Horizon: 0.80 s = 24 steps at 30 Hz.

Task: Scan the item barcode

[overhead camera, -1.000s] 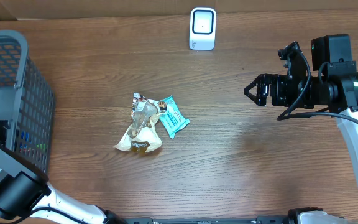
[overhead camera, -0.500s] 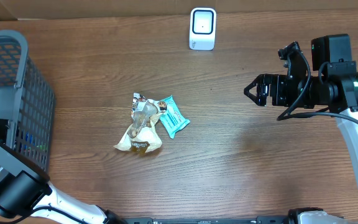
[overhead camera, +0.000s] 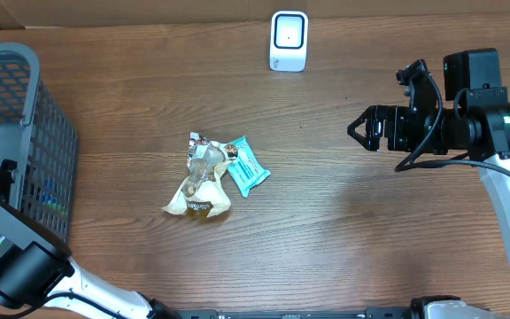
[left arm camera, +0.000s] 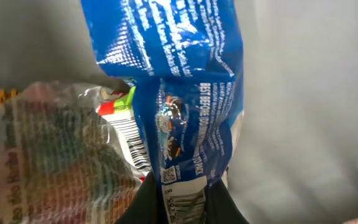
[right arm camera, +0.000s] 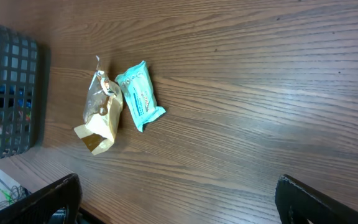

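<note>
the left gripper (left arm camera: 182, 199) is sitting down inside the grey basket (overhead camera: 56, 151) at the left edge of the table, and its fingers (left arm camera: 143, 200) are clenching on the near end of a blue packet (left arm camera: 185, 93). in the left wrist view the packet's long axis is running straight away from the fingers, so most of it is hanging beyond the grip. a barcode is showing at the pinched end, partly between the two fingers, which i judge could be hiding it from the scanner. a clear wrapper (left arm camera: 55, 155) is lying against the packet's left side, touching it.

the white scanner (overhead camera: 289, 40) is standing at the far edge of the table, well apart from the basket, to its right. so the coming move is probably a lift out of the basket and a carry rightward and farther away.

the right gripper (overhead camera: 359, 129) is hovering over the right side of the table, fingers spread wide and empty. it is nearer the scanner, but the left arm is the one holding the item.
</note>
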### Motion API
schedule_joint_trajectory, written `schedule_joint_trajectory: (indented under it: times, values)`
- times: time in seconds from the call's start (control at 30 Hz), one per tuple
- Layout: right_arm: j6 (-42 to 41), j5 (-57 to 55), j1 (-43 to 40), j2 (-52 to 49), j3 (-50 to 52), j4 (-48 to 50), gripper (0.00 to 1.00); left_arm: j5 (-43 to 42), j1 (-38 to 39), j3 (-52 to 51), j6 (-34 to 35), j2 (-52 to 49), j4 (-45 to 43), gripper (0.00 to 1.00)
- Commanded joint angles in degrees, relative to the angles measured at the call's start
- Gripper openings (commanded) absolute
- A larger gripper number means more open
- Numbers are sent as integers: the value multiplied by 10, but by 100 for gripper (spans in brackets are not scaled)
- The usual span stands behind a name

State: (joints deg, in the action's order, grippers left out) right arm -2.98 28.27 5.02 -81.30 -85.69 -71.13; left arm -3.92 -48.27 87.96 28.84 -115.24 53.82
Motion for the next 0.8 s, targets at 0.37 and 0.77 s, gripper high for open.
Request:
schedule_joint_trajectory:
  times: [0.37, 0.77]
  values:
    - [-1, 5, 4, 2, 2, 3, 100, -84, 17, 108, -66, 16, 85, 4]
    - [-1, 5, 4, 2, 2, 3, 100, -80, 17, 110, -83, 108, 90, 4]
